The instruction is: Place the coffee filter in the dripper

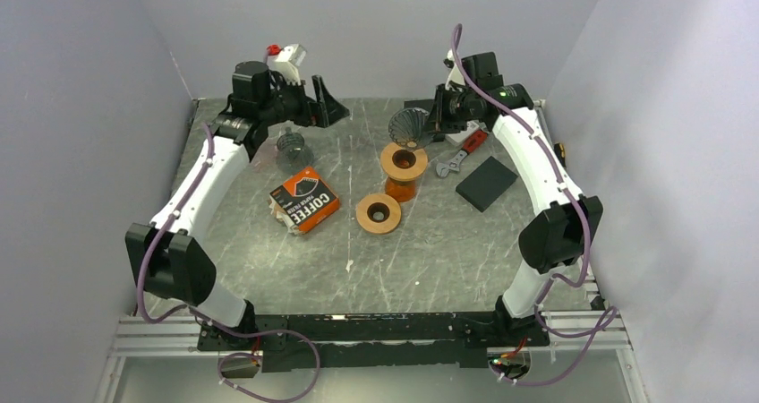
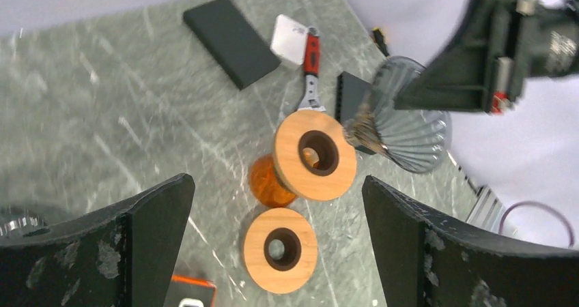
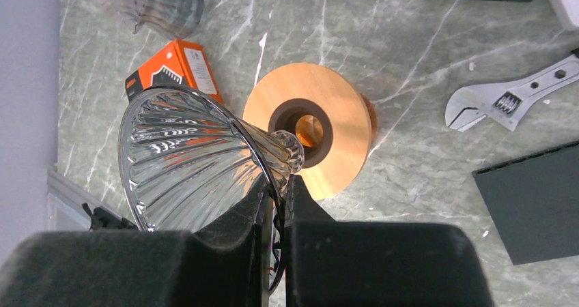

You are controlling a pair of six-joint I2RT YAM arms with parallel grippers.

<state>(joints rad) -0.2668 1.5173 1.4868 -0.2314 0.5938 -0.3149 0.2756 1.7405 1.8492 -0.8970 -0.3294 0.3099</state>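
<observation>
the right gripper (image 3: pixel 276 187) is closed tight on the wall of the glass dripper (image 3: pixel 191 150). it holds the dripper off the table (image 1: pixel 268 269) and tipped on its side, with the narrow neck aimed at the wooden-collared stand (image 3: pixel 307 133) just beneath. that hold probably serves one of two ends: seating the cone in the collar, or keeping its mouth reachable for a filter. the left gripper (image 2: pixel 276 184) is empty, jaws spread wide, raised at the far left and facing across toward the dripper (free to fetch a filter, by my reading).

the dripper is a clear, ribbed cone with a wide mouth and a small neck, and it picks up orange glints from what lies below.

no loose filter shows anywhere. the only sign of one is the orange coffee filter box (image 1: pixel 304 200), lying flat to the left of the stand and nearer, well apart from both grippers. i cannot tell whether it is open.

a spare wooden ring (image 1: pixel 378 213) lies just near of the stand. a second ribbed glass piece (image 1: pixel 291 146) stands at the far left under the left arm. the wrench (image 1: pixel 458 155) and black pad (image 1: pixel 486 183) lie off to the right.
</observation>
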